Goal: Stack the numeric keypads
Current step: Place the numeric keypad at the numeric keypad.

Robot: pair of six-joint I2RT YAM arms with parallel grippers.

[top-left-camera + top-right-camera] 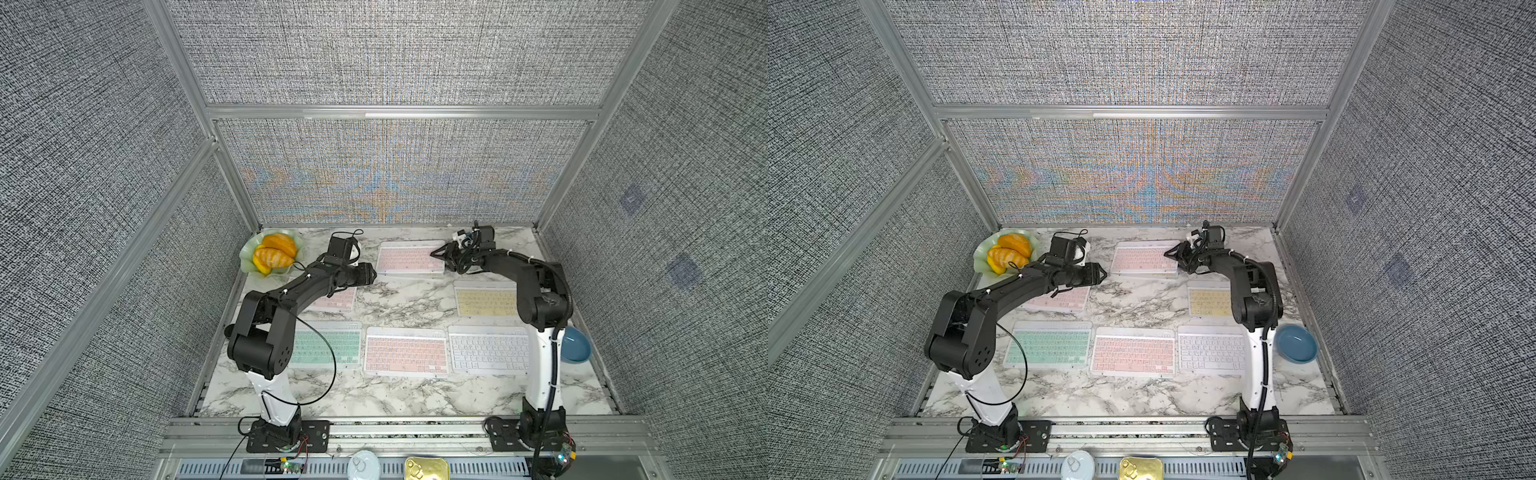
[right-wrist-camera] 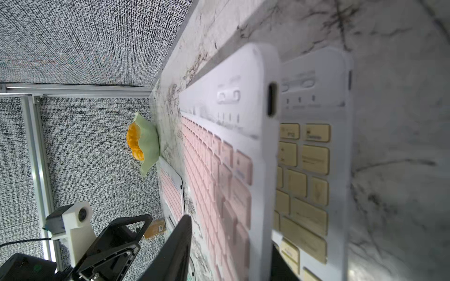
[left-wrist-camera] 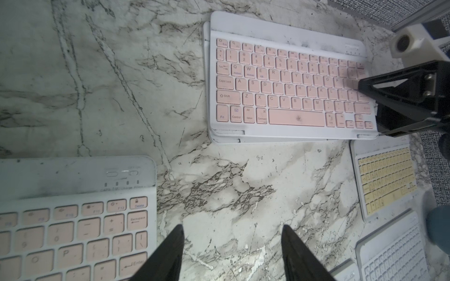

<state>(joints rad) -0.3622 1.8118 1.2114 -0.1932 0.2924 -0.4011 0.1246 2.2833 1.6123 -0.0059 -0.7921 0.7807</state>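
The right hand (image 1: 436, 252) sits at the right end of the far pink keyboard (image 1: 409, 257), which lies at the back of the marble counter (image 1: 399, 299). Its jaws are parted. In the right wrist view one finger (image 2: 180, 243) stands above the pink keys with a gap showing. The other, dark and mostly hidden, sits lower, between this keyboard and the lower yellow keyboard (image 2: 314, 160) on which it lies. The two form a stack, the pink one slightly offset so that the lower one's end keys and white edges show.

The left hand (image 3: 232, 227) hovers over bare counter, its fingers spread with nothing between them. The second pink keyboard (image 3: 73, 231), partly under the left arm in both top views, lies just beside it. The far stack is ahead of it and apart.

The loose yellow keyboard (image 1: 484, 301) lies flat near the right arm, just in front of the stack. The near row holds three keyboards side by side:
- the mint-green keyboard (image 1: 328, 345)
- the near pink keyboard (image 1: 405, 351)
- the white keyboard (image 1: 486, 347)

A blue bowl (image 1: 575, 345) stands at the right edge. A pale green dish (image 1: 249, 257) with bread-like pieces (image 1: 274, 253) stands in the far left corner.
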